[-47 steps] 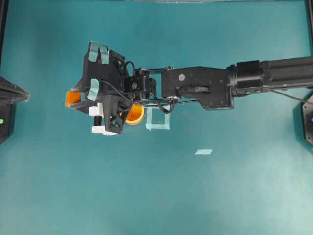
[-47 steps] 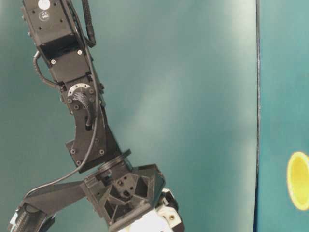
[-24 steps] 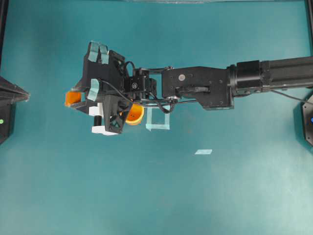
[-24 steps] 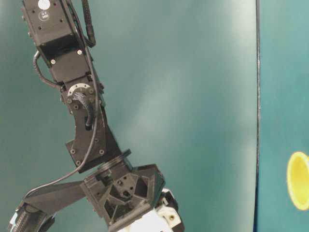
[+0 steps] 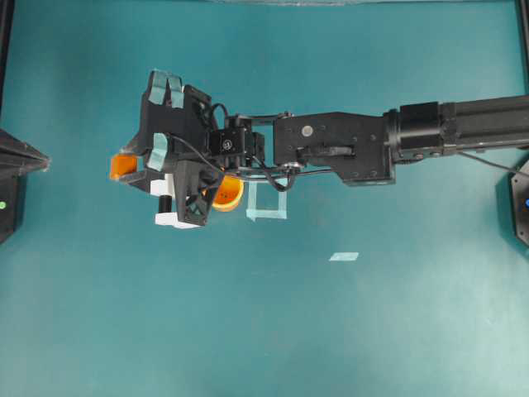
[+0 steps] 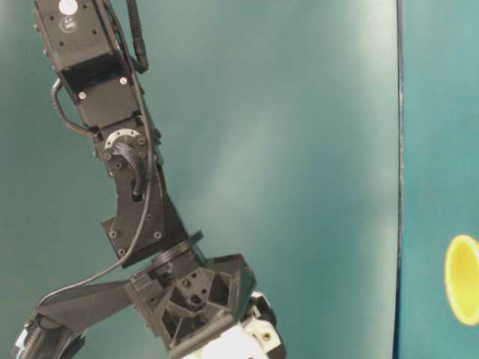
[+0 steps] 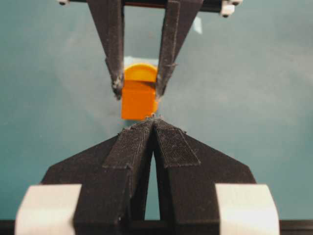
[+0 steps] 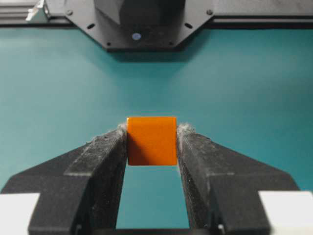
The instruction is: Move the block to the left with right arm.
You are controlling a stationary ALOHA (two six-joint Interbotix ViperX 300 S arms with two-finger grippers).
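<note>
From overhead, the right arm [image 5: 347, 149] covers most of what you care about: the block [image 5: 122, 166] shows only as an orange corner poking out at the left of the right claw [image 5: 132, 169], and the cup [image 5: 229, 195] is half hidden under the wrist. Your right wrist camera settles it: both fingers [image 8: 105, 161] press the block's [image 8: 152, 140] sides, so the claw pinches the block.

The left claw [image 7: 154, 119] has its tips pressed together, nothing between them, pointing at the block [image 7: 139, 100] just ahead; whether they touch it you cannot tell. In the overhead view that claw is cut off at the table's left edge [image 5: 21, 157].

The table-level view gives you only arm links [image 6: 131, 194] and a slice of the cup [image 6: 464, 279] at the right border.

The block sits left of the table's [image 5: 264, 331] middle, towards the left edge. The near half, the far strip and the right end are open, save a tape square [image 5: 266, 203] beside the cup and a tape scrap [image 5: 344, 256].
</note>
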